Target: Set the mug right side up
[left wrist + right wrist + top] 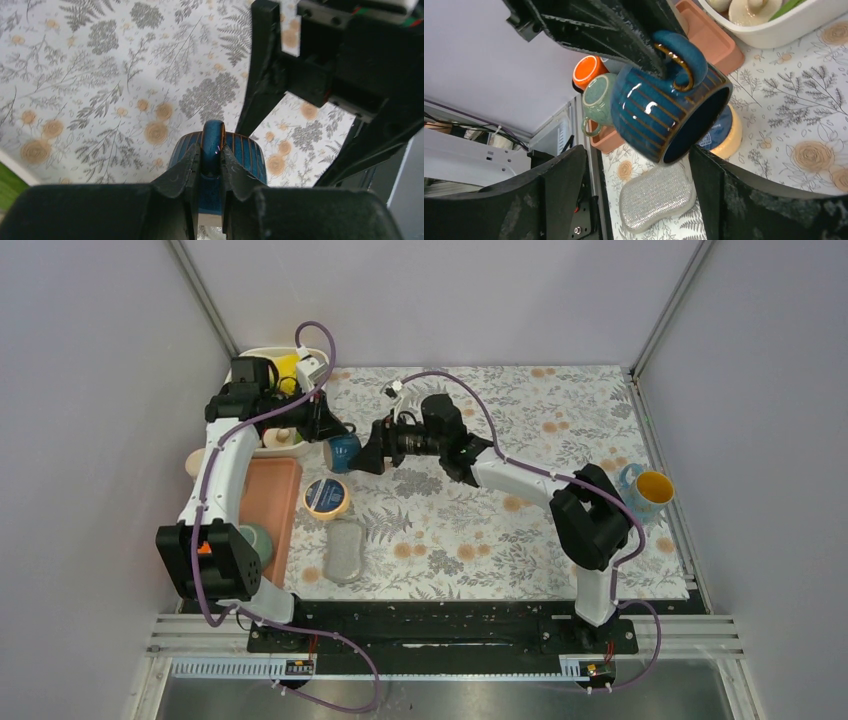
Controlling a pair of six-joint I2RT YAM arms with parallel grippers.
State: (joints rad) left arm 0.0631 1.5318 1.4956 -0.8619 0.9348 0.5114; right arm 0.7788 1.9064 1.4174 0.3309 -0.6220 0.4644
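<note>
A dark blue ribbed mug (342,451) hangs in the air above the floral mat, tilted on its side. My left gripper (212,156) is shut on the mug's handle (212,142); the mug body (247,152) shows beyond its fingers. In the right wrist view the mug (659,117) fills the middle, its mouth facing down and right, its handle (679,55) pinched by the left gripper's fingers (624,35). My right gripper (639,170) is open, its fingers (564,185) on either side of the mug without touching it. It also shows in the top view (368,453).
A roll of tape (327,497) and a silver sponge (346,549) lie on the mat below the mug. A pink tray (272,490) with a green mug (257,540) sits at left, a white bowl (270,445) behind it. A yellow-lined mug (645,493) stands at right.
</note>
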